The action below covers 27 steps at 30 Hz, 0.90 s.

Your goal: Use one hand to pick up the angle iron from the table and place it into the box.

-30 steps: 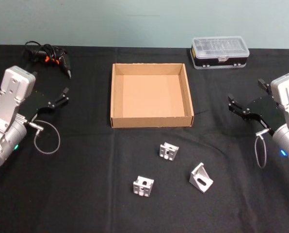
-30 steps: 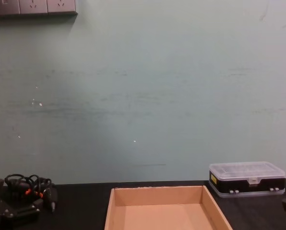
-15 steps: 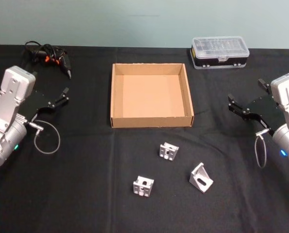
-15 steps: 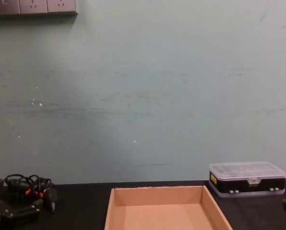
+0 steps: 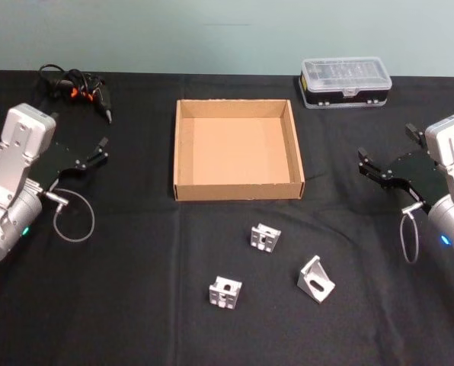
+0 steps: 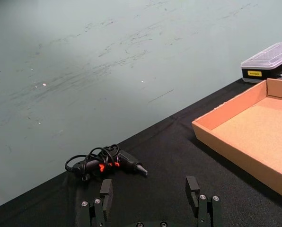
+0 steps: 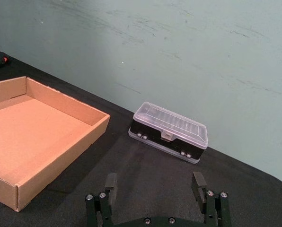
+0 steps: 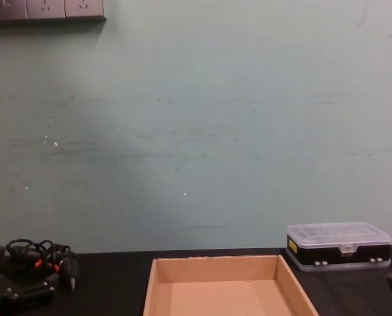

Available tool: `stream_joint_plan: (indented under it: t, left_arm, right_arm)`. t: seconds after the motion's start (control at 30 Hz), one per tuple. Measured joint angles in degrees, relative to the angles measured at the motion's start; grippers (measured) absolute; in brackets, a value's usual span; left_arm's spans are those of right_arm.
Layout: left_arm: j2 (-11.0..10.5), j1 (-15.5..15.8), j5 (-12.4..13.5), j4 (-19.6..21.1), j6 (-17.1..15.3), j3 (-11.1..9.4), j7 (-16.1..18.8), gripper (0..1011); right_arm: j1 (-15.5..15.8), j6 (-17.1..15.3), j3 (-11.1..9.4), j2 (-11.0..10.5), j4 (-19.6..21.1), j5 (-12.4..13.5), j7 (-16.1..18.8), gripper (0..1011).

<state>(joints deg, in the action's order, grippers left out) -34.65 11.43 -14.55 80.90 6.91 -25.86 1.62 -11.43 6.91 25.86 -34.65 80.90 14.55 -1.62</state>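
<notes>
Left gripper (image 6: pixel 149 185): parked at the table's left side, about level with the box's middle; fingers spread wide, black cloth showing between them.
Right gripper (image 7: pixel 154 180): parked at the right side, mirroring the other; its fingers also stand wide apart, gripping no object.
Table (image 5: pixel 135 267): matte black, carrying everything here.
Angle irons: three silver pieces lie on the table in front of the box, on the robot's side of it. The upper angle iron (image 5: pixel 265 237) lies nearest the box, the left angle iron (image 5: pixel 225 292) closest to the robot, and the right angle iron (image 5: pixel 316 279) beside it.
Irons against fingers: all three lie well apart from both sets of fingers, between the two arms. The right angle iron is the closest one to the right gripper.
Box (image 5: pixel 238 191): tan cardboard, mid-table, open top.
Far edge: a clear-lidded black case (image 5: pixel 346 82) and a cabled tool (image 5: pixel 75 85).
</notes>
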Motion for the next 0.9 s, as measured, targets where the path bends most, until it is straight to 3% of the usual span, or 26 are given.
stream_joint_plan:
  t: [0.7,0.9]
  left_arm:
    - [0.00,0.00,0.00,0.00,0.00,0.00,0.00,1011]
    - [0.00,0.00,0.00,0.00,0.00,0.00,0.00,1011]
  right_arm:
    - [0.00,0.00,0.00,0.00,0.00,0.00,0.00,1004]
    - [0.19,-1.02,-0.84,0.35,0.23,-0.02,0.98,1004]
